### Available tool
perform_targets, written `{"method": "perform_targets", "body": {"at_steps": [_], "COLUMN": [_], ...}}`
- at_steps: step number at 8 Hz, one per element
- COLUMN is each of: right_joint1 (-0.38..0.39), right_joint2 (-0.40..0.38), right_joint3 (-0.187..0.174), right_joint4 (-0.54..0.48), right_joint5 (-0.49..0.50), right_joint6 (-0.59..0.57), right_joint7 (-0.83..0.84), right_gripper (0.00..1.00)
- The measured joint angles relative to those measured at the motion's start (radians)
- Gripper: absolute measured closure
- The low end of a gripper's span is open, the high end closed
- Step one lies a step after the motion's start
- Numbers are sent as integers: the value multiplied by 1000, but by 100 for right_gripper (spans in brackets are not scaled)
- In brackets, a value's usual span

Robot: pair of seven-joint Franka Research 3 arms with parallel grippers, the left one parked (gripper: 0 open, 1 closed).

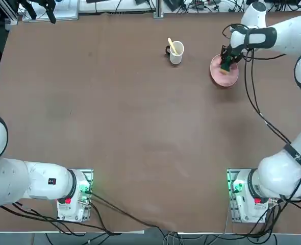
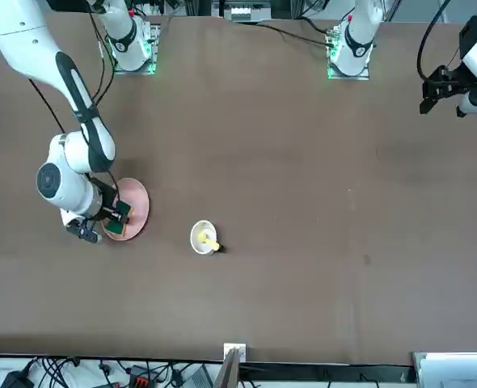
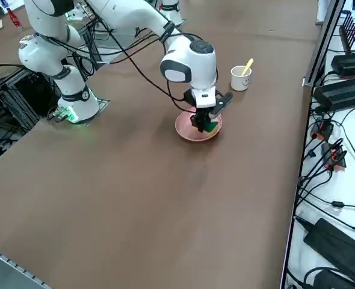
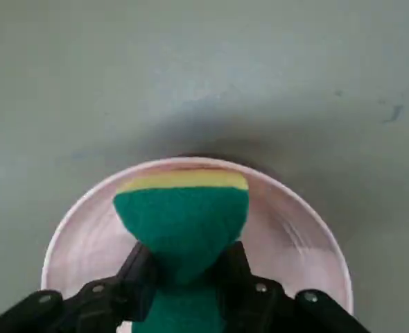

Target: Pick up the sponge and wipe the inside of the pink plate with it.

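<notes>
We see a flat, matte brown table (image 1: pixel 115 117). Far-right on it, the round, shallow-rimmed pink plate (image 1: pixel 231 77), smooth w/ a slight sheen. Right gripper (image 4: pixel 186 274) sits over it, fingers (image 4: pixel 138 274) squeezing the sponge (image 4: pixel 184 218) at its middle: coarse green scour face, yellow foam edge, over plate's inside. White cup (image 1: pixel 176 52) w/ yellow utensil nearby.

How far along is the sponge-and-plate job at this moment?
Done: the sponge is picked up, pinched in the shut right gripper. In hand: the gripper holds it over the inside of the pink plate, yellow edge pointing down toward the plate. Left: setting the sponge down; whether the sponge is touching the plate is unclear.
</notes>
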Motion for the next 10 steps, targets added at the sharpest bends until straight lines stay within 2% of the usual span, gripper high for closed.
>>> {"method": "perform_targets", "body": {"at_steps": [2,4,6,10], "right_joint1": [-7,-57,-152,-364], "right_joint2": [-28,-106,-160,-155], "right_joint3": [-3,-10,-15,-21], "right_joint4": [37,49,46,6], "right_joint5": [0,0,0,-1], "right_joint6": [-105,-248,-341,-357], "right_joint7": [-6,-85,-223,-549], "right_gripper": [53,52,52,52]}}
